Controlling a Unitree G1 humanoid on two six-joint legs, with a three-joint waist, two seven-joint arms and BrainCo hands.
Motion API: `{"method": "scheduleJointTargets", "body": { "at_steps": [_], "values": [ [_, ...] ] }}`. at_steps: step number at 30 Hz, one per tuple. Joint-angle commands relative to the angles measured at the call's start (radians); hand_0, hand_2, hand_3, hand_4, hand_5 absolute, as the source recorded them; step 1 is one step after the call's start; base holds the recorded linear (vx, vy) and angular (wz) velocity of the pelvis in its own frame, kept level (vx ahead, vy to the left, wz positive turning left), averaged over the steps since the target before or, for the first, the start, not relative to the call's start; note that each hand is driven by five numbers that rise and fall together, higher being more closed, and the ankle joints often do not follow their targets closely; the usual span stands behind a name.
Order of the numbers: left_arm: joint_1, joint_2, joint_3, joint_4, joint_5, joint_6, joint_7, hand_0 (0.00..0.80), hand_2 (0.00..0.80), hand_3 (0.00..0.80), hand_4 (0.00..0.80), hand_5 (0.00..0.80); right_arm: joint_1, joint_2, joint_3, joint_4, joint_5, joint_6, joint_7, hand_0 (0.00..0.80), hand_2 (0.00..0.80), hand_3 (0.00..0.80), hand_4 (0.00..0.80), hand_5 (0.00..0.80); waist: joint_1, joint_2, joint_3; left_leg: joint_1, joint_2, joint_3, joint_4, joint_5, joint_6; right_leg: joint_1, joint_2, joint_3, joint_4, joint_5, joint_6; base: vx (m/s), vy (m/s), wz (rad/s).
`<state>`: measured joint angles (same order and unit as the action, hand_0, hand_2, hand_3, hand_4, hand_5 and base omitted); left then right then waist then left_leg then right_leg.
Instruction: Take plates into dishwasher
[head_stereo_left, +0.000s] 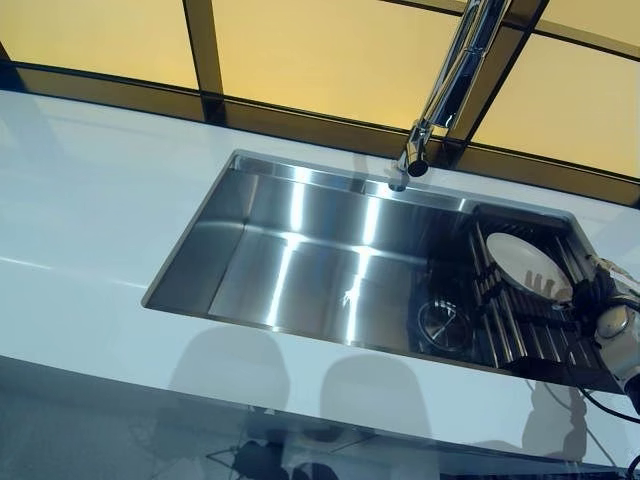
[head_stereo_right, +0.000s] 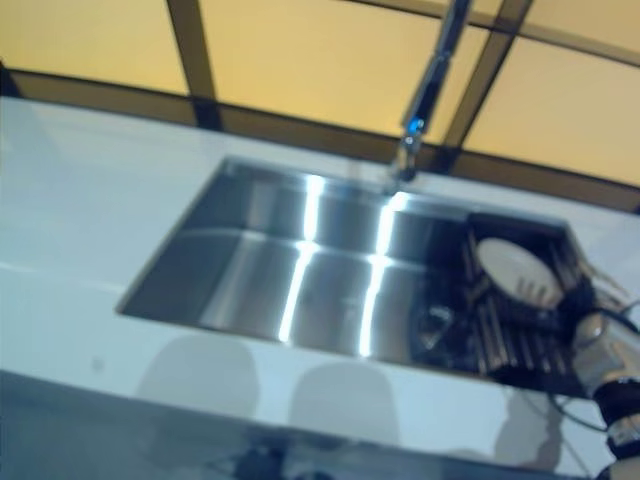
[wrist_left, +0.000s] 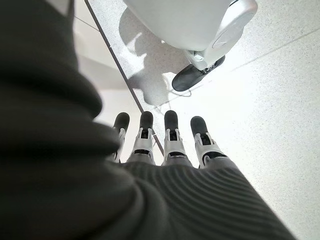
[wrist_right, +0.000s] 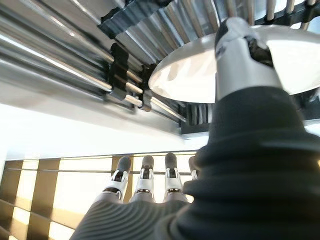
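Round white plate (head_stereo_left: 527, 264) sits on the ribbed metal rack (head_stereo_left: 520, 325) in the shiny steel sink (head_stereo_left: 300, 270). Right hand (wrist_right: 240, 55) beside it, fingers straight; left hand (wrist_left: 170, 142) fingers straight too, over speckled floor (wrist_left: 260, 100).

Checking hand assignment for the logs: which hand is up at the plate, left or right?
The right hand: it is at the white plate on the sink rack, thumb over the rim. The left hand hangs over the floor, fingers straight.

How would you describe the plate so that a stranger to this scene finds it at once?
Start at the steel sink set into the white counter. At its right end lies a dark roll-up rack of metal bars. The plate is the only white, round thing on it.
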<state>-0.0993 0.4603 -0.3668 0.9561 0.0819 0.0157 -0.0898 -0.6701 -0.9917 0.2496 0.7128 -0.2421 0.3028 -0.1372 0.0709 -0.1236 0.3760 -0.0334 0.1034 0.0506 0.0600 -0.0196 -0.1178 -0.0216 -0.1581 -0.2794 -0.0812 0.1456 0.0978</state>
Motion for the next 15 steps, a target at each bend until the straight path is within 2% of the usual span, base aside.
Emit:
{"method": "scheduleJointTargets", "body": {
  "at_steps": [1,15],
  "values": [
    [-0.007,0.011,-0.029,0.0,-0.019,0.001,0.003,0.0,0.0,0.0,0.0,0.0,-0.111,-0.043,0.077,-0.012,-0.007,-0.011,-0.01,0.0,0.0,0.0,0.0,0.0,0.022,0.023,-0.022,-0.063,-0.056,0.056,-0.008,-0.002,0.116,-0.032,0.079,0.035,0.145,-0.137,-0.022,0.034,-0.02,0.02],
    [-0.007,0.008,-0.04,-0.007,-0.031,-0.004,0.002,0.0,0.0,0.0,0.0,0.0,-0.131,-0.043,0.093,-0.014,-0.011,0.008,-0.018,0.0,0.0,0.0,0.0,0.0,0.028,0.038,0.003,-0.079,-0.05,0.046,0.023,-0.005,0.108,-0.034,0.079,0.022,0.165,-0.157,-0.039,0.036,-0.016,0.01]
  ]
}}
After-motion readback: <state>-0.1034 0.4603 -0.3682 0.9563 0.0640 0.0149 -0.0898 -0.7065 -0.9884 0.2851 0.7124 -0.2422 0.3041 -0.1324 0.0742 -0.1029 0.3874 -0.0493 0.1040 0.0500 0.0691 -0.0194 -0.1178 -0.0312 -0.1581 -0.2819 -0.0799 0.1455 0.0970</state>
